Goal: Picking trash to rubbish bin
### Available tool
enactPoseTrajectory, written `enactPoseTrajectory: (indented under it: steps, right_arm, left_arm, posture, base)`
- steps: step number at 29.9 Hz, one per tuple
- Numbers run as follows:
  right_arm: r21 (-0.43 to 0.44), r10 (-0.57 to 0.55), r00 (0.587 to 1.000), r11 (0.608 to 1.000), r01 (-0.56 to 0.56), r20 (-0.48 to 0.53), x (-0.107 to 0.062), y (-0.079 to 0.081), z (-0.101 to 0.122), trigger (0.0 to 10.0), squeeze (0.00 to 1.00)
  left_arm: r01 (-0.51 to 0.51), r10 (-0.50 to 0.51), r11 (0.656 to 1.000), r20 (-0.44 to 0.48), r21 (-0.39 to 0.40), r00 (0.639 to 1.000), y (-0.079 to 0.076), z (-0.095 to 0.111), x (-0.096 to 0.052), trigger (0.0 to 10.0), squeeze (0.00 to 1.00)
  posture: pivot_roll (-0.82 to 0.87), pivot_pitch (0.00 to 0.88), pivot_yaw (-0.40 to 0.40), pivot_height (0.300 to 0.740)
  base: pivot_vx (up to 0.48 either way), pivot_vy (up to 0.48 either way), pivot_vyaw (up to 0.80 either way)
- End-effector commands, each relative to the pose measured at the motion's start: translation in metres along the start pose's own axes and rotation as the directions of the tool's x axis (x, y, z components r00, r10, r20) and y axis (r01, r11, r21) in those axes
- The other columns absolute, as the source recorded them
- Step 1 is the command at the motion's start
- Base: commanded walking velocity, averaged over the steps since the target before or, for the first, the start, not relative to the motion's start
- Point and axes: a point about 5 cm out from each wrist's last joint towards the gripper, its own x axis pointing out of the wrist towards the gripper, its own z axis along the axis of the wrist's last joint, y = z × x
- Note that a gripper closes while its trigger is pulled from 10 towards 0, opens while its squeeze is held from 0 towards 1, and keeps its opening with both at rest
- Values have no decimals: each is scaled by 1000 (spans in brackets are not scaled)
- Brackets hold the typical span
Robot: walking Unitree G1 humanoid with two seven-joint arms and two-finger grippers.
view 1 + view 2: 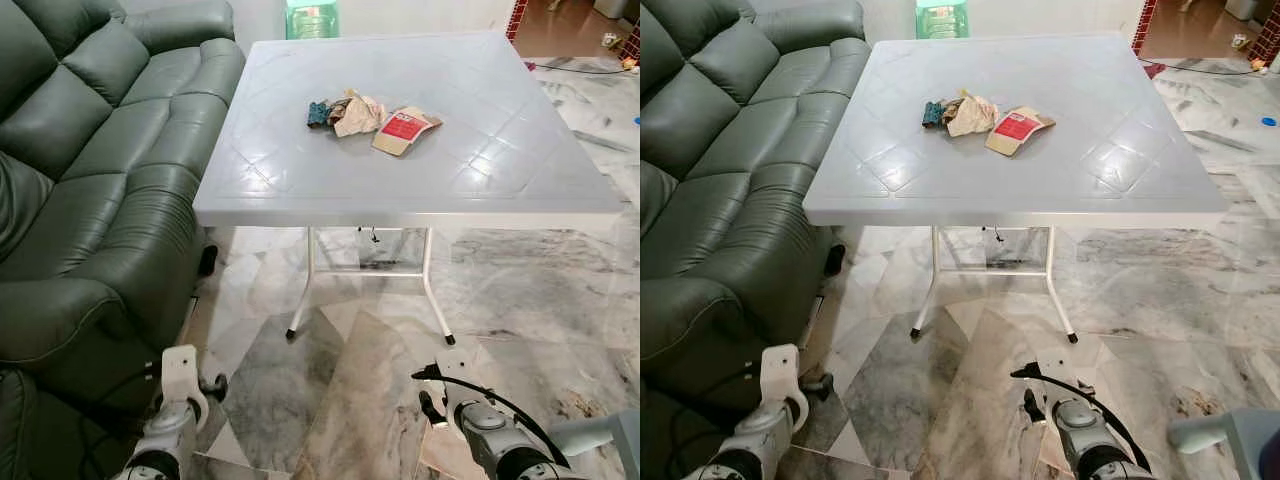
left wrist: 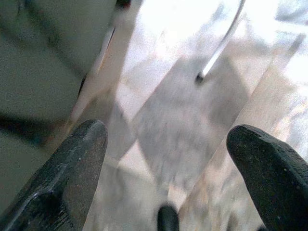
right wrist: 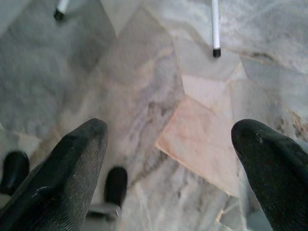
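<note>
On the grey folding table point(image 1: 420, 170) lies a small heap of trash: a crumpled beige wrapper point(image 1: 355, 115), a dark teal scrap point(image 1: 317, 113) to its left, and a flat cardboard packet with a red label point(image 1: 405, 130) to its right. Both arms hang low over the marble floor, well short of the table. My left gripper point(image 2: 168, 168) is open, its fingers point(image 2: 72, 178) spread over the floor beside the sofa. My right gripper point(image 3: 171, 168) is open too, fingers point(image 3: 72, 173) wide apart above the floor tiles, holding nothing.
A dark green leather sofa point(image 1: 90, 170) runs along the left, close to the table's left edge. White table legs point(image 1: 300, 290) stand on the marble floor point(image 1: 540, 300). A green container point(image 1: 312, 20) sits beyond the table's far edge. A cable point(image 1: 580, 68) lies at far right.
</note>
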Motion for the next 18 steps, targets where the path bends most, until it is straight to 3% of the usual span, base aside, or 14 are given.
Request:
enactPoseTrajectory:
  steps: [1,5,9,10,14,15,18]
  right_arm:
    - [41,8,997,999,-11,78,1,-2,15,10000,0]
    - [38,23,983,999,-31,180,-1,-8,28,10000,0]
    - [20,18,962,1000,-24,273,-4,-16,41,10000,0]
    - [10,22,941,1000,-27,337,-7,-21,50,10000,0]
    - [11,12,910,1000,-19,415,-14,-31,64,10000,0]
    - [2,18,884,1000,-21,468,-21,-35,75,10000,0]
    - [24,19,842,999,-38,539,-31,-34,93,10000,0]
  left_arm:
    - [24,-25,1000,59,9,998,1,12,1,10000,0]
    - [85,-88,996,147,31,985,-7,22,0,10000,0]
    - [87,-86,996,225,8,971,-9,26,-3,10000,0]
    - [81,-83,997,310,17,947,-10,34,-8,10000,0]
    - [14,-38,998,445,56,895,-9,49,-21,10000,0]
    - [27,-46,999,527,43,848,-11,60,-34,10000,0]
    - [32,-63,998,596,62,800,-15,75,-49,10000,0]
  posture:
    - [-5,51,28,740]
    - [-5,58,29,740]
    - [-10,62,34,740]
    - [-11,65,36,740]
    - [-5,72,32,740]
    - [-2,75,29,740]
    - [0,78,26,740]
  base:
    - [0,0,0]
    - [0,0,0]
    - [0,0,0]
    - [0,0,0]
    - [0,0,0]
    - [0,0,0]
    - [0,0,0]
